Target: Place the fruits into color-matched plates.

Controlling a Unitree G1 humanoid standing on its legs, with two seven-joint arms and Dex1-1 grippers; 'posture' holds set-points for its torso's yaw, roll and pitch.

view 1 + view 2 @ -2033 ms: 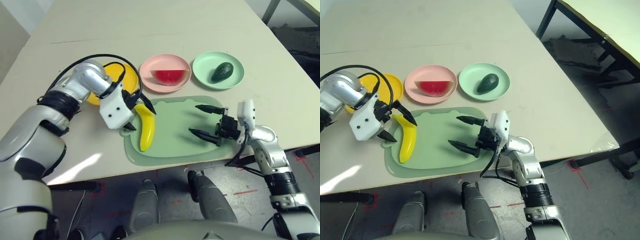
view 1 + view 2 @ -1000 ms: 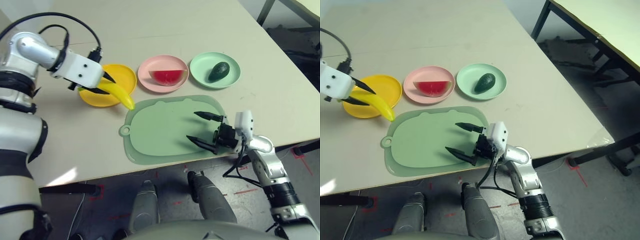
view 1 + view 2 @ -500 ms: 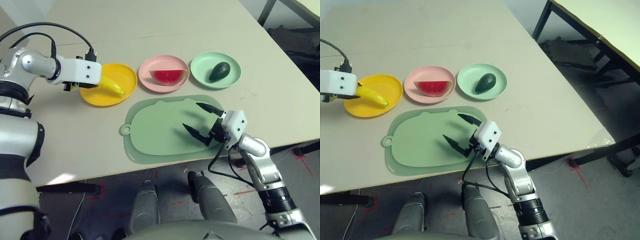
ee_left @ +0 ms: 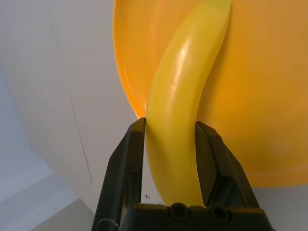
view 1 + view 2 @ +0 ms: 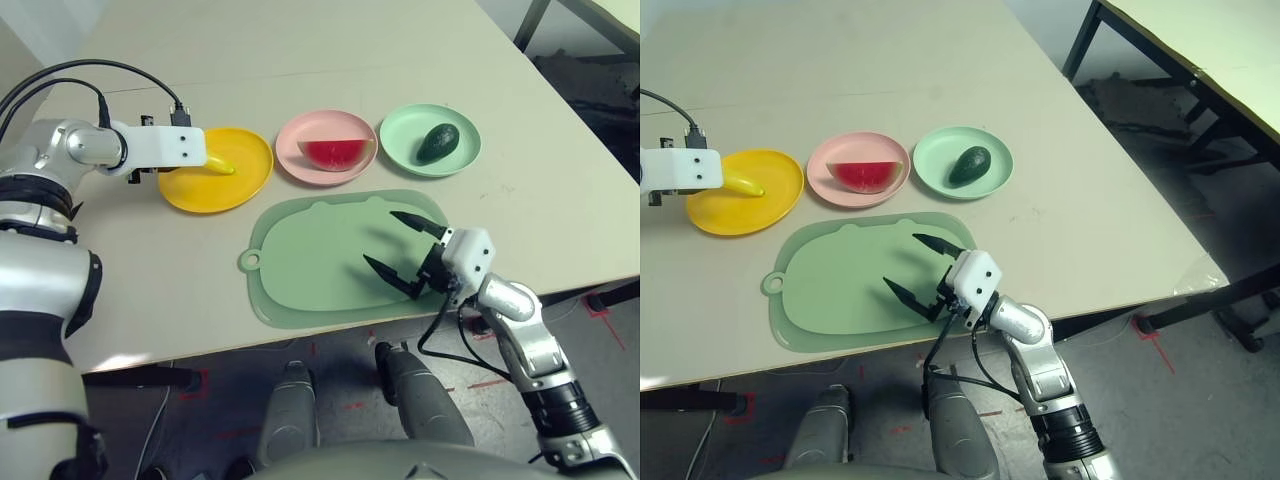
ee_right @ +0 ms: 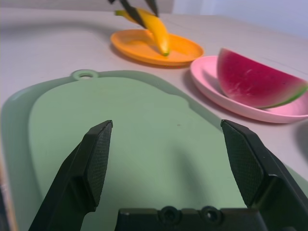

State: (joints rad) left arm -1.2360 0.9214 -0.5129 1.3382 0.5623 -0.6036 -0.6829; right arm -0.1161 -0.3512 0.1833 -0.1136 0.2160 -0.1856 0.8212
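**Banana held over the yellow plate, two fruits already on their plates**

The left gripper [image 4: 169, 139] was clamped on the banana [image 4: 185, 96], its two black fingers [image 4: 126, 163] pressed against either side of the fruit near one end. The banana's free end reached down into the yellow plate [image 5: 245, 185], and from the right wrist view its tip looked to be touching or just above the plate's surface; which of the two could not be told. The left arm came in from the left side of the table [image 5: 300, 50], its white housing sitting over the plate's left rim.

The watermelon wedge [image 5: 337, 153] lay in the pink plate [image 5: 292, 140], rind toward the robot, red face up. Just beside it to the right, the avocado [image 5: 437, 143] lay in the mint green plate [image 5: 400, 125]. The three plates stood in a row, near one another but apart.

In front of the plates lay the pale green cutting mat [image 5: 310, 265], with a small ring tab at its left edge. The right gripper [image 5: 405, 252] hovered over the mat's right part, near the table's front edge, its fingers [image 6: 94, 166] spread wide with nothing between them. It pointed across the mat toward the plates, roughly level with the table
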